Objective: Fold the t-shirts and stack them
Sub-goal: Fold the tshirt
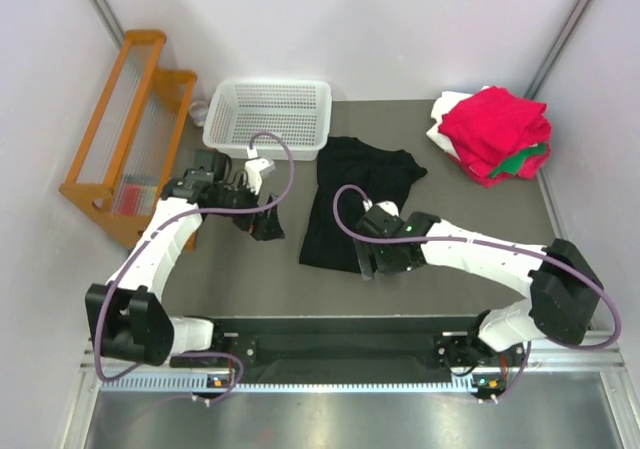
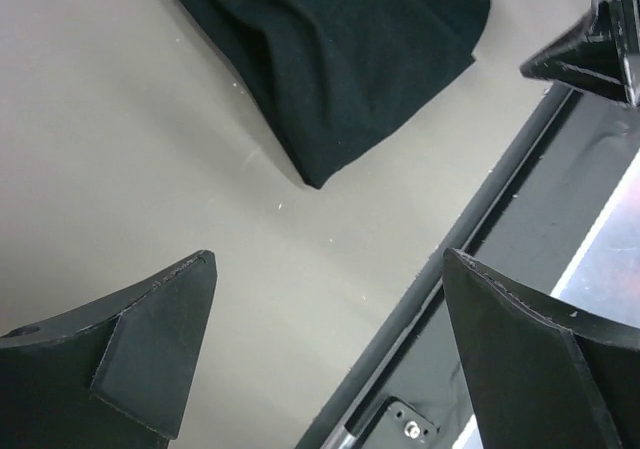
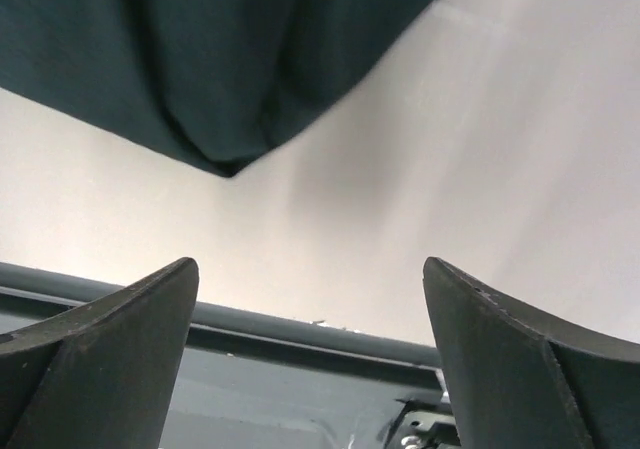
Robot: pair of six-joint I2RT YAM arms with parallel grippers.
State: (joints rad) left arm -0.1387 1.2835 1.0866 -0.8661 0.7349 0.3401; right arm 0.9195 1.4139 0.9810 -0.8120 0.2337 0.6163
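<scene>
The black t-shirt [image 1: 355, 199] lies spread fairly flat on the middle of the tabletop [image 1: 240, 269], its top reaching toward the far edge just beside the white basket [image 1: 268, 117]. The folded red t-shirt [image 1: 495, 129], green t-shirt [image 1: 528, 157] and white t-shirt [image 1: 445, 119] sit in one pile at the far right corner. The left arm [image 1: 165, 239] holds its jaws wide apart over bare tabletop to the left of the black shirt, and the right arm [image 1: 480, 254] holds its jaws wide apart at that shirt's near edge, with nothing between them.
</scene>
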